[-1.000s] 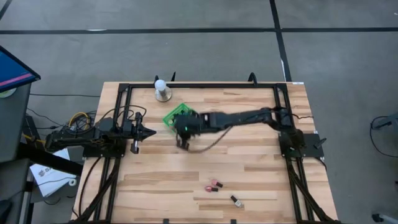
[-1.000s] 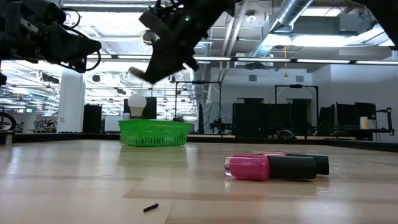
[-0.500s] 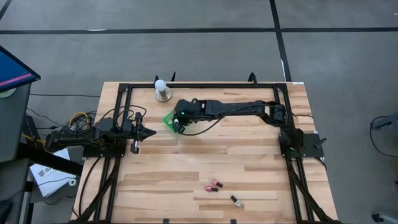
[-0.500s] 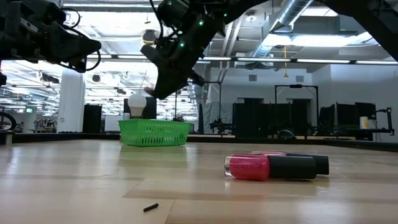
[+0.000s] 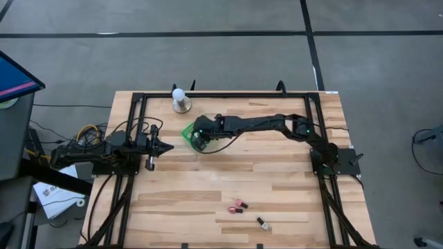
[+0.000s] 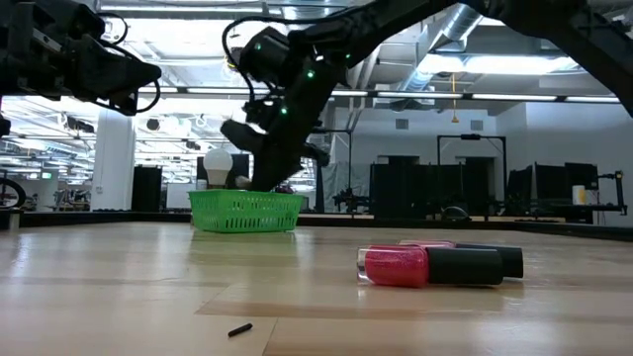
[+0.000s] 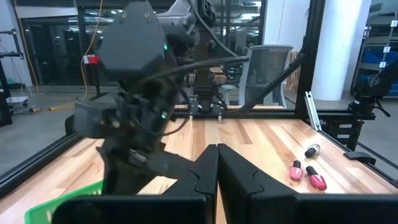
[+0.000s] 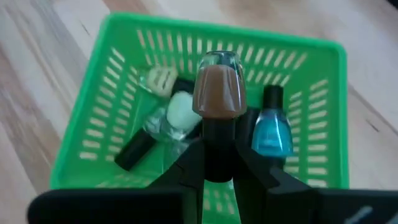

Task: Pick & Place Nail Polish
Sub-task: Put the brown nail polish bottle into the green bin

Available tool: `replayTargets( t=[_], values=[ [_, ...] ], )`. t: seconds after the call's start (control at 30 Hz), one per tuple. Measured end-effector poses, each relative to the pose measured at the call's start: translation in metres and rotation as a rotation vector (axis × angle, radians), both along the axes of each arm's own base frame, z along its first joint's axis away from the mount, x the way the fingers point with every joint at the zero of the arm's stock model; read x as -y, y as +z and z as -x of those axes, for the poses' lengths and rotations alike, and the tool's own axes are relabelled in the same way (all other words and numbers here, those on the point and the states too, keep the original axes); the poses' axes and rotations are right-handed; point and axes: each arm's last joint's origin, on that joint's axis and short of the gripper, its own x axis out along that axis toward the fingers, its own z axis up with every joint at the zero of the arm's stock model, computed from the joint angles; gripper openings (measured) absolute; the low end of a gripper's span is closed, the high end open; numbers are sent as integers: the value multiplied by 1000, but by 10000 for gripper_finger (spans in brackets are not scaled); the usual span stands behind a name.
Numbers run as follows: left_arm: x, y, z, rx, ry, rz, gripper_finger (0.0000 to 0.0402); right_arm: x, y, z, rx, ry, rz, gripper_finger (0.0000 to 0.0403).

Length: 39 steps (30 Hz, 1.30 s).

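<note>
The right claw [image 8: 217, 163] hangs just above the green basket [image 5: 189, 131] at the far left-centre of the table [image 5: 277, 187], clamped on a black-capped bottle of brown nail polish, while the left claw [image 5: 166, 146] waits closed, left of the basket, and three bottles [image 5: 239, 206] lie near the front edge.

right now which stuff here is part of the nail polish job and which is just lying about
Job: bottle held in right gripper; bottles already in green basket; three bottles on the table's near side.
Lying about: white ball on base; small dark scrap.
</note>
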Motion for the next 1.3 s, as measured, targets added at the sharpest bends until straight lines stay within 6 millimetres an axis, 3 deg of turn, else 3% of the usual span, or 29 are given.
replayTargets(
  t=[0.87, 1.03, 1.3],
  values=[
    [0, 0, 0, 0, -1, 0, 2, 4, -3, -2, 13, -20, -5, 47],
    [0, 0, 0, 0, -1, 0, 2, 4, -19, -4, -15, -21, -10, 47],
    [0, 0, 0, 0, -2, 0, 2, 4, -23, -6, -12, -20, -11, 58]
  ],
)
